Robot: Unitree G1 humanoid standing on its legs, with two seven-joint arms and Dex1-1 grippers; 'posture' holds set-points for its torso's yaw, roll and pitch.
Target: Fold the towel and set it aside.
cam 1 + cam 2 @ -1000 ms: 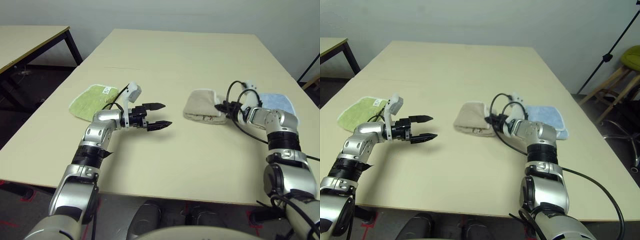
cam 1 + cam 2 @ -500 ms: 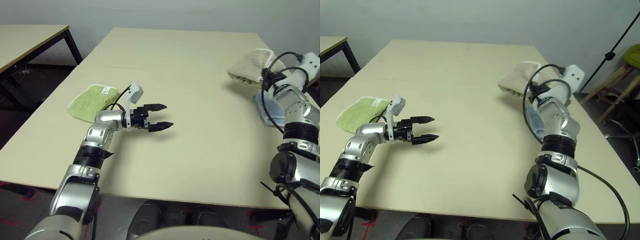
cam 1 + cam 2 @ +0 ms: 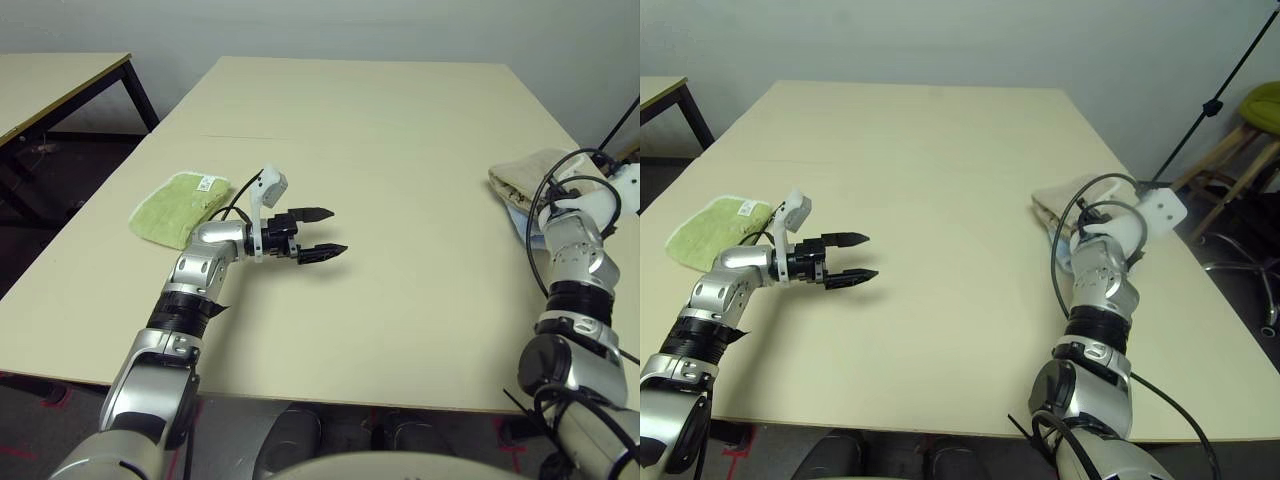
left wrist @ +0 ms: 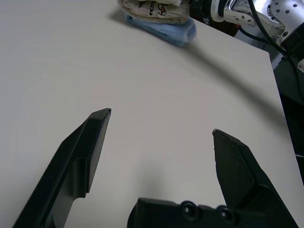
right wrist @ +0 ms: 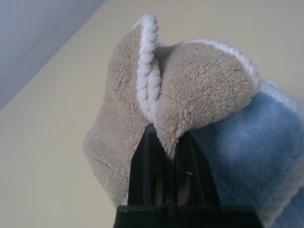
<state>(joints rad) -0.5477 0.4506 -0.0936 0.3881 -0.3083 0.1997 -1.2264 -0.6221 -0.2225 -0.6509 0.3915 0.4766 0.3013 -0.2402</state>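
Right now the right gripper (image 5: pixel 164 147) has its jaws pinched on the folded towel (image 5: pixel 190 90), which rests on top of the light blue towel (image 5: pixel 237 156) at the table's (image 3: pixel 380 130) right edge. The left gripper (image 3: pixel 330 232) hovers wide open over bare tabletop, empty, the lime-green towel (image 3: pixel 178 192) behind it.

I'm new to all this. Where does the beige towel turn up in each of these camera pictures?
Left eye view: the beige towel lies at the table's right edge, by the right arm.
Right eye view: right of centre, behind the right arm.
Left wrist view: far across the table, on top of the light blue towel.
Right wrist view: pinched in the right gripper, close up.
Shared landmark: the light blue towel under it.
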